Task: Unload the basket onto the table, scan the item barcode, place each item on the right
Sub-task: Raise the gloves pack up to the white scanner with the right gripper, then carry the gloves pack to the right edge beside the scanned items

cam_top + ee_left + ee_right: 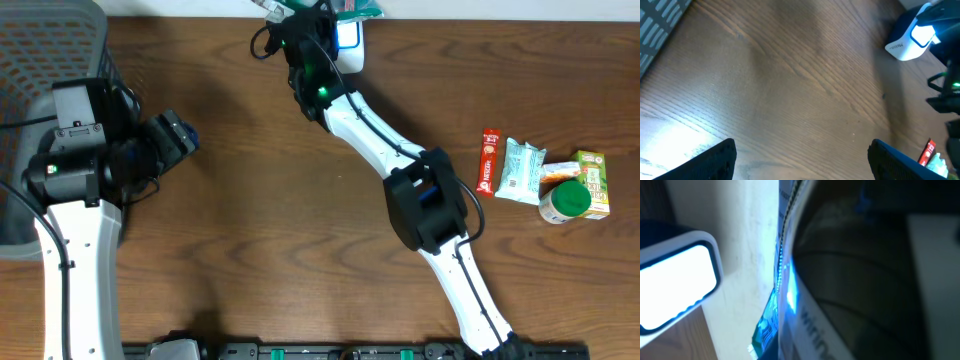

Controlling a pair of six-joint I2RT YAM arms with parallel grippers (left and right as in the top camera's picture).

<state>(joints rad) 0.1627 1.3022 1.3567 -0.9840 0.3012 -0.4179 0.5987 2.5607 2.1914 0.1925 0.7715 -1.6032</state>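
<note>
Mid-scan, I judge: the right claw [310, 20] pinches what looks like a thin packet [805, 315] beside the lit scanner [675, 285], the left claw [804, 162] spread and idle.

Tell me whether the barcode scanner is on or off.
On: the barcode scanner has a window glowing bright white in every view.
</note>
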